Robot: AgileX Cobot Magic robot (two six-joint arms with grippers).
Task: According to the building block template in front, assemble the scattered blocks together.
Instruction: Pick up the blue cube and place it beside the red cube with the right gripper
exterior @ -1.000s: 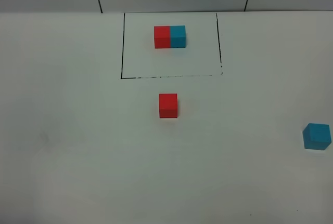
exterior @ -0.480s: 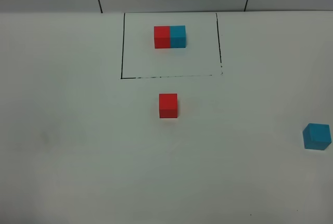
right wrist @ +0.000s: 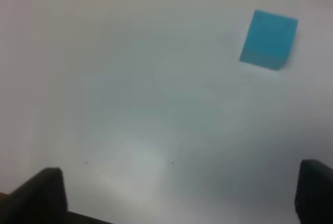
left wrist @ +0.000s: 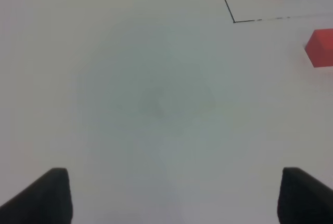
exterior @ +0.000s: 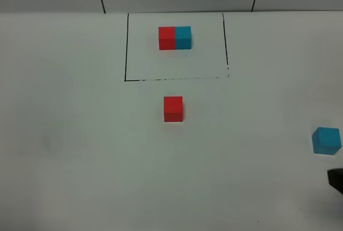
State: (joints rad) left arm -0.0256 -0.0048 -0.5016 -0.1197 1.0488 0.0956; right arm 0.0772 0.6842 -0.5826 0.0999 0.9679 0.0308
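Left gripper [left wrist: 174, 197]: fingers spread wide, nothing between them, over bare desk [exterior: 80, 156] on the left half. Building block template [exterior: 174, 37] sits inside its black outline [exterior: 126, 49] at the middle of the far edge, red on the left, cyan on the right. 1 loose red cube [exterior: 173, 107] lies just nearside of that outline, unmoved. 1 loose cyan cube [exterior: 326, 140] lies at the right edge, well apart from the red. New within the last 0.5 s: a dark tip of the right arm [exterior: 336, 180] has entered at the right edge, just nearside of the cyan cube. Right gripper [right wrist: 179, 190]: fingers wide apart, empty, cyan cube ahead. You are likely starting the cyan pickup; 0 blocks joined so far.
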